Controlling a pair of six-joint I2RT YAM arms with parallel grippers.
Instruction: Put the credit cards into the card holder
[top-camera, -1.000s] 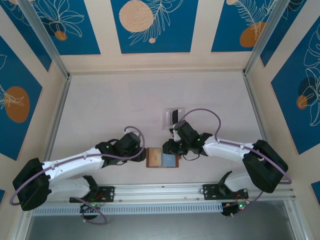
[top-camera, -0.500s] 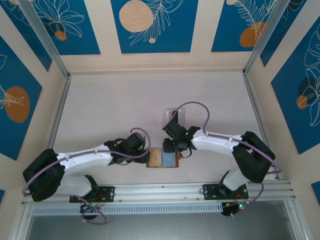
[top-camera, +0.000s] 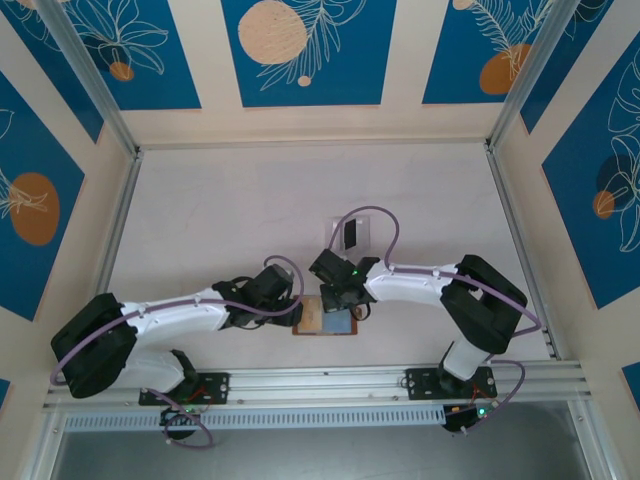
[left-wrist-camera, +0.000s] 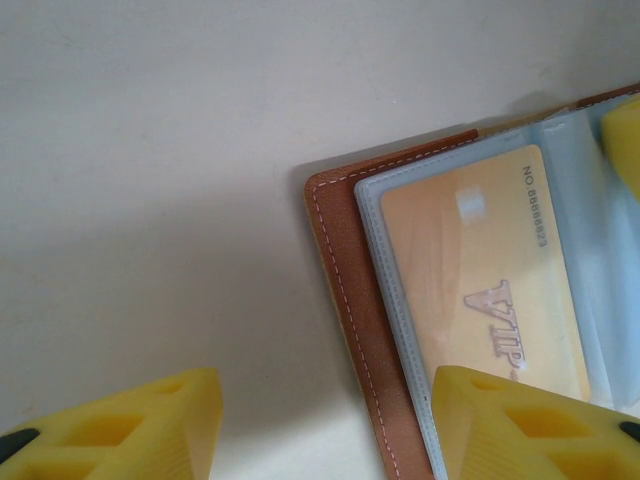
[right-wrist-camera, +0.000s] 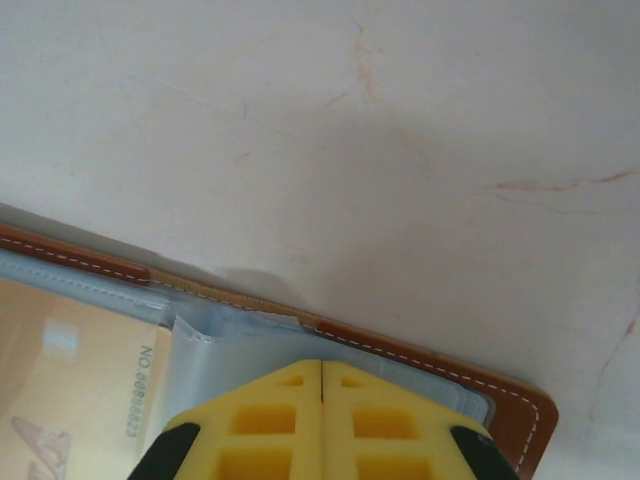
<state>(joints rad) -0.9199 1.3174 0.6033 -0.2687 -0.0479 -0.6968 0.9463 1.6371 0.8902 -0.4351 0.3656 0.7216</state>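
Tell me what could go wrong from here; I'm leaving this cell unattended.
The shut right pincer is over a clear pocket of the card holder; pushing could drag the holder. The open left pincer straddles its corner, one finger over the VIP card; closing could crease the cover.

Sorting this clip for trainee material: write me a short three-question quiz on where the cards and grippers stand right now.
1. True or false: the right gripper is shut.
2. The pale yellow card lies: A loose, outside any pocket; B in a pocket of the open card holder; C between the right gripper's fingers.
3. Fill in: the left gripper has its jaws ____.
Key: 1 true; 2 B; 3 open.
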